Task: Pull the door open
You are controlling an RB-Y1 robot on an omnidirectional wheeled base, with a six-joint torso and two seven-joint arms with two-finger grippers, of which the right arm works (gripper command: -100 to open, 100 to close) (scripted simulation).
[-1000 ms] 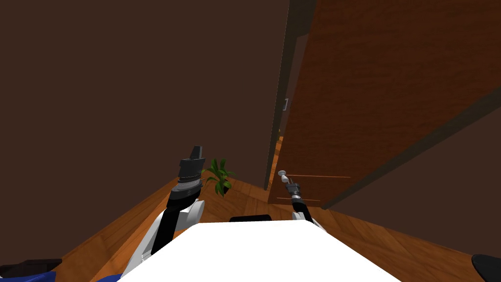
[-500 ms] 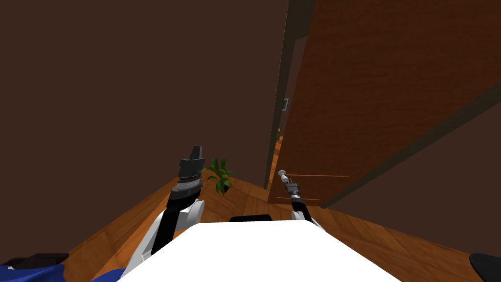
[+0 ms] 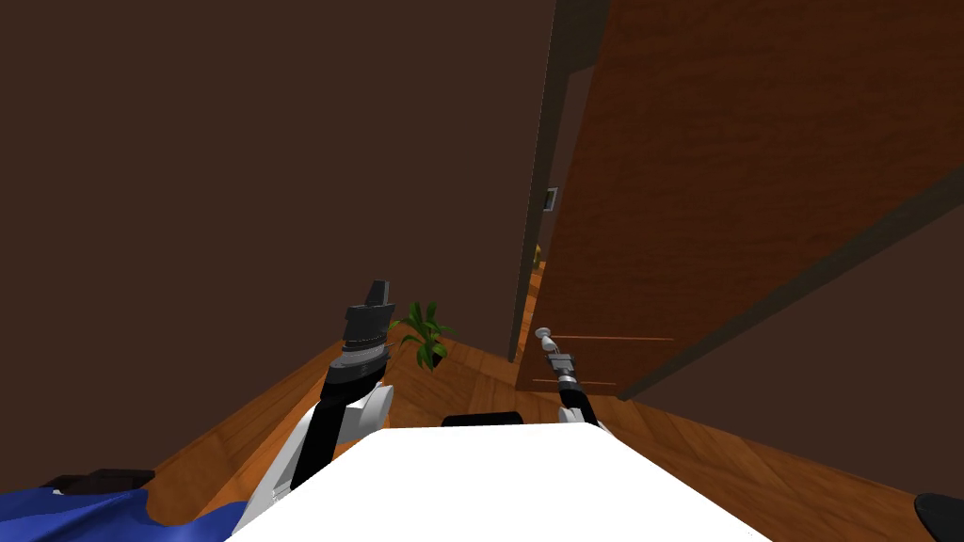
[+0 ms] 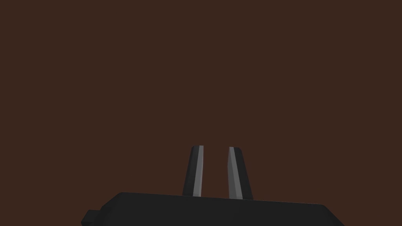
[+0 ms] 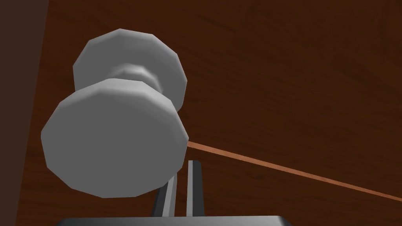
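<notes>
Closest in, low on my left, there's a blue thing [image 3: 85, 508] raised above the wooden floor [image 3: 245, 442] (no idea what it is, too little of it shows). My left arm is raised in front of the dark brown wall [image 3: 235, 169]. The left gripper [image 4: 216, 147] has its fingers drawn nearly together, with just a thin strip of wall showing between them and nothing held.

The right gripper [image 5: 183, 174] is the one at the door. Its two fingers are squeezed to a sliver apart, with nothing between them, so it isn't clamped around anything. They sit right beside the grey knob [image 5: 114, 137]. The knob's big round face covers one fingertip, so I can't tell whether it's actually touching.

The knob stands off a round plate near the free edge of the door [image 5: 294, 78], which is brown with a wood grain. A thin lighter line runs across the door just past the fingers.

From the head camera the door stands a bit ajar. Its free edge is off the dark frame [image 3: 570, 47], and a narrow gap shows a strip of floor beyond. A green plant [image 3: 425, 339] sits on the floor between my arms, by the foot of the wall.
</notes>
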